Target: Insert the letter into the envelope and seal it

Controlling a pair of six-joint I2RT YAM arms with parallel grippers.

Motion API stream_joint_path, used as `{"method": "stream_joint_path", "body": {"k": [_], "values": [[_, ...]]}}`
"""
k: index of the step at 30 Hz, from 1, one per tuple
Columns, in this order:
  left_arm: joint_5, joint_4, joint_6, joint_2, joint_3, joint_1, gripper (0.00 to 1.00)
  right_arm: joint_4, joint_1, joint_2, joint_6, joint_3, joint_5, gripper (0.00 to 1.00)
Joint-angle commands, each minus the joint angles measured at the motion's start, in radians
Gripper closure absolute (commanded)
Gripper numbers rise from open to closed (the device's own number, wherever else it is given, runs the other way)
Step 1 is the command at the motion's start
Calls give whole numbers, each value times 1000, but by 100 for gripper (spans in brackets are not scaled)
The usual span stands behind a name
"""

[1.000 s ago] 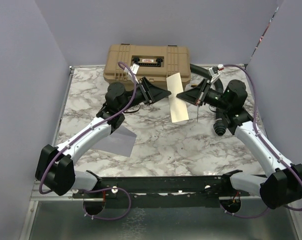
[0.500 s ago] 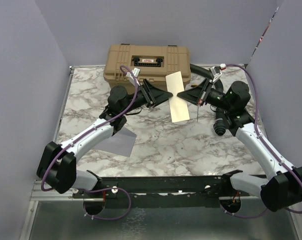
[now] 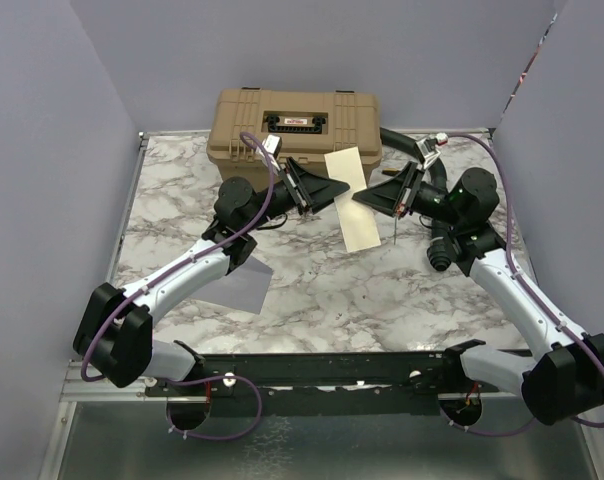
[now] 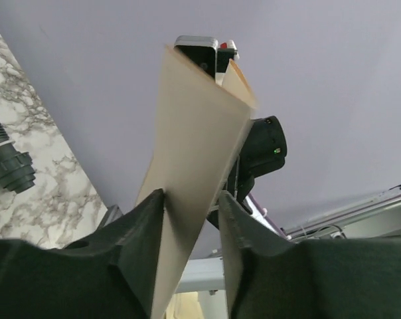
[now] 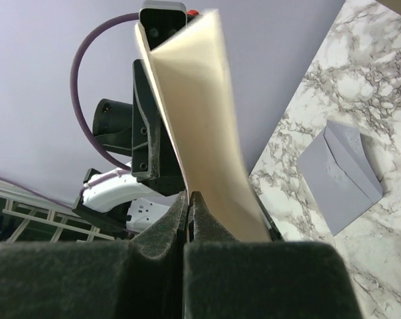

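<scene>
The letter (image 3: 350, 200), a pale tan sheet, hangs upright in the air above the middle of the table. My right gripper (image 3: 358, 196) is shut on its right edge; in the right wrist view the fingers (image 5: 188, 195) pinch the letter (image 5: 200, 113). My left gripper (image 3: 340, 187) is open at the sheet's left edge; in the left wrist view the letter (image 4: 194, 133) passes between the spread fingers (image 4: 190, 196) and touches one of them. The grey-lavender envelope (image 3: 244, 283) lies flat on the table, partly under my left arm, and shows in the right wrist view (image 5: 343, 173).
A tan hard case (image 3: 292, 125) stands at the back of the marble table (image 3: 322, 290). A black cylinder (image 3: 440, 250) lies beside my right arm, also in the left wrist view (image 4: 8, 166). Purple walls enclose the left, back and right sides.
My left arm has moved right, bringing its open fingers around the letter's left edge. The letter's top has tipped slightly left. The envelope has not moved.
</scene>
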Motion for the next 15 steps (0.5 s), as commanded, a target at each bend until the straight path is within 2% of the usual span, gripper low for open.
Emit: {"method": "stream_joint_path", "body": {"k": [1,7,10,12,15], "values": [[-33,51,-21,0,-3,-8,67,-63,6,0,-43,18,-24,99],[-52,51,-34,17,-9,-8,81,-137,6,3,-97,47,-24,99],[-47,50,-28,20,-11,-8,93,-229,5,2,-158,91,-8,99],[-56,43,-19,13,-12,-6,100,-317,5,3,-223,135,4,87],[-114,-4,-17,-20,-20,-3,100,-419,4,-4,-291,195,-10,61]]}}
